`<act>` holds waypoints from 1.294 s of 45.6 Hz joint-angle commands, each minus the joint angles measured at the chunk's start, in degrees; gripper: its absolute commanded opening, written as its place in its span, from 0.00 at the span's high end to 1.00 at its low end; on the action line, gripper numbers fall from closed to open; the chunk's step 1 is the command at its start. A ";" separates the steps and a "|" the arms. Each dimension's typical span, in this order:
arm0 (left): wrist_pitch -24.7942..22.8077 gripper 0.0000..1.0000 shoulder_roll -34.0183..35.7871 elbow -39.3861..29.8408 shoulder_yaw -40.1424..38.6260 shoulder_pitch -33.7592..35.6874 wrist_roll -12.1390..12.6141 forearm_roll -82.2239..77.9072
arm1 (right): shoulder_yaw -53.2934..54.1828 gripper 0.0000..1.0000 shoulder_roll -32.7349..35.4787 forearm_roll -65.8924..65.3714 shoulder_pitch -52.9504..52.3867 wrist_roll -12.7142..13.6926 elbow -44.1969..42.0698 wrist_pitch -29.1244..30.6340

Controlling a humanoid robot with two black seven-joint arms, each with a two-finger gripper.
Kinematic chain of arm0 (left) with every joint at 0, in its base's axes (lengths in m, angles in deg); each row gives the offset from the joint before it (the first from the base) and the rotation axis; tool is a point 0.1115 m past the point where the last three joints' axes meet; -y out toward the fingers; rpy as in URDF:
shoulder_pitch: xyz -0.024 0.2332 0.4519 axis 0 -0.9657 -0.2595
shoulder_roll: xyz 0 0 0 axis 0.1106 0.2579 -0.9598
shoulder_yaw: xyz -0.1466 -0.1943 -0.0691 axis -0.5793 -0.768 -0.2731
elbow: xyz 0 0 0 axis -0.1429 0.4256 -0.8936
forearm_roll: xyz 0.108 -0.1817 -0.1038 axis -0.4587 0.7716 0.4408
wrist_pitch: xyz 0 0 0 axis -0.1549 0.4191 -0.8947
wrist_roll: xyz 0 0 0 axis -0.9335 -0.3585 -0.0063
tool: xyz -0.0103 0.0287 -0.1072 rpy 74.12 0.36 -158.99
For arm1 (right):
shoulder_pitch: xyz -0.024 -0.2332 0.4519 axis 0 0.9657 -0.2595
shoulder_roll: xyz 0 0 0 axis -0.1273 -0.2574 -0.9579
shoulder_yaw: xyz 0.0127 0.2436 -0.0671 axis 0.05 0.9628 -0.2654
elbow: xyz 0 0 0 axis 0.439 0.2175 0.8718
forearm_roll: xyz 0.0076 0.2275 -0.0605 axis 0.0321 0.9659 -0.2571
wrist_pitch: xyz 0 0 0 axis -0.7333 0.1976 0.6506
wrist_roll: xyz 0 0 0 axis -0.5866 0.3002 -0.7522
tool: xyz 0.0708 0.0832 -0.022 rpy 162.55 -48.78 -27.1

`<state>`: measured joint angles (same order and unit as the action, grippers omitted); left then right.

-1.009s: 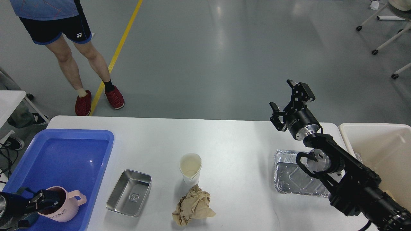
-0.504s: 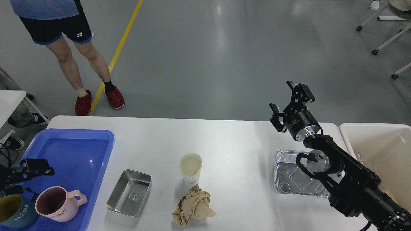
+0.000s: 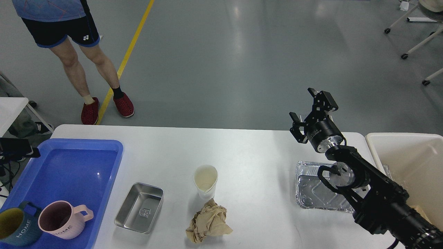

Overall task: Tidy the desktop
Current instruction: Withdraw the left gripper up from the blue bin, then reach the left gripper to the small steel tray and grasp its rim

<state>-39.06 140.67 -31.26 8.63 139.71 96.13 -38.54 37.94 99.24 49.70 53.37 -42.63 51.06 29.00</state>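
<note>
The white desktop (image 3: 249, 152) carries a steel tray (image 3: 139, 207), a white paper cup (image 3: 205, 181), a crumpled brown paper (image 3: 208, 222) and a foil tray (image 3: 320, 192). A pink mug (image 3: 62, 224) and a teal mug (image 3: 15, 229) stand in the blue tray (image 3: 83, 162) at the left. My right gripper (image 3: 305, 105) is open and empty, raised above the desktop's far right edge, above the foil tray. My left gripper (image 3: 19, 148) shows only as a dark piece at the left edge, beyond the blue tray's far corner; its fingers cannot be told apart.
A beige bin (image 3: 408, 162) stands off the right end of the desktop. A person (image 3: 79, 52) stands on the floor beyond the far left corner. Another white table (image 3: 10, 107) is at the far left.
My left gripper has pulled up and away from the teal mug to the left edge. That mug has come into view. The right arm has hardly moved.
</note>
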 commanded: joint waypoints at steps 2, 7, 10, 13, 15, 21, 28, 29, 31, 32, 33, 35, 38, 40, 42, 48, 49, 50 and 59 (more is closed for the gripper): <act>4.13 0.04 -9.50 2.24 0.47 0.02 0.70 -0.39 | 0.00 0.00 -0.09 0.08 0.14 0.00 0.18 -0.01; 4.22 0.04 -14.42 2.59 1.52 -0.42 1.31 -1.35 | 0.00 0.00 -0.09 0.08 0.05 0.00 0.10 -0.01; 4.66 0.04 -17.49 2.85 4.24 -0.24 2.28 -2.32 | 0.00 0.00 -0.09 0.08 0.05 0.00 0.09 -0.01; 5.54 0.04 -21.18 4.08 6.36 -0.07 2.98 -4.78 | 0.00 0.00 -0.09 0.08 0.14 0.00 0.01 -0.01; 6.33 0.04 -23.65 5.05 7.24 -0.15 3.07 -6.45 | 0.00 0.00 -0.09 0.08 0.14 0.00 0.01 -0.01; 6.95 0.04 -29.63 10.14 10.05 -0.59 3.07 -8.83 | 0.00 0.00 0.26 0.08 0.23 0.00 0.01 0.08; 6.95 0.04 -37.53 22.17 12.86 -0.68 2.99 -9.09 | 0.00 0.00 0.44 0.08 0.49 0.00 0.01 0.08; 6.95 0.04 -38.94 23.49 12.87 -0.77 2.99 -9.09 | 0.00 0.00 0.44 0.08 0.49 0.00 0.01 0.08; 6.95 0.04 -41.14 25.26 12.95 -0.77 2.99 -9.09 | 0.00 0.00 0.44 0.08 0.49 0.00 0.01 0.08; 6.95 0.04 -41.85 25.61 12.95 -0.77 2.99 -9.09 | 0.00 0.00 0.44 0.08 0.49 0.00 0.01 0.08; 6.95 0.04 -42.37 25.70 13.04 -0.86 2.99 -9.09 | 0.00 0.00 0.44 0.08 0.49 0.00 0.01 0.08; 6.95 0.04 -42.82 25.70 13.48 -0.86 2.99 -9.09 | 0.00 0.00 0.44 0.08 0.49 0.00 0.01 0.08; 7.03 0.04 -43.17 25.79 14.97 -0.68 2.99 -9.09 | 0.00 0.00 0.53 0.08 0.49 0.00 0.01 0.08; 7.21 0.05 -43.43 25.79 15.50 -0.68 2.90 -9.09 | 0.00 0.00 0.53 0.08 0.49 0.00 0.01 0.08; 7.65 0.06 -44.05 25.79 15.85 -0.77 2.90 -9.09 | 0.00 0.00 0.53 0.08 0.49 0.00 0.01 0.08; 8.88 0.06 -45.90 25.79 18.23 -0.77 2.72 -9.09 | 0.00 0.00 0.53 0.08 0.49 0.00 -0.08 0.08; 9.05 0.06 -45.98 25.79 18.49 -0.86 2.72 -9.09 | 0.00 0.00 0.53 0.08 0.49 0.00 -0.08 0.08; 9.32 0.06 -46.07 25.79 18.58 -0.86 2.72 -9.09 | 0.00 0.00 0.53 0.08 0.49 0.00 -0.08 0.08; 11.07 0.08 -48.79 25.88 19.19 -2.17 2.72 -9.09 | 0.00 0.00 0.53 0.08 0.58 0.00 -0.08 0.08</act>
<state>-29.25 93.62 -5.46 27.50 138.61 98.78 -47.63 37.94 99.77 49.78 53.87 -42.63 50.98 29.09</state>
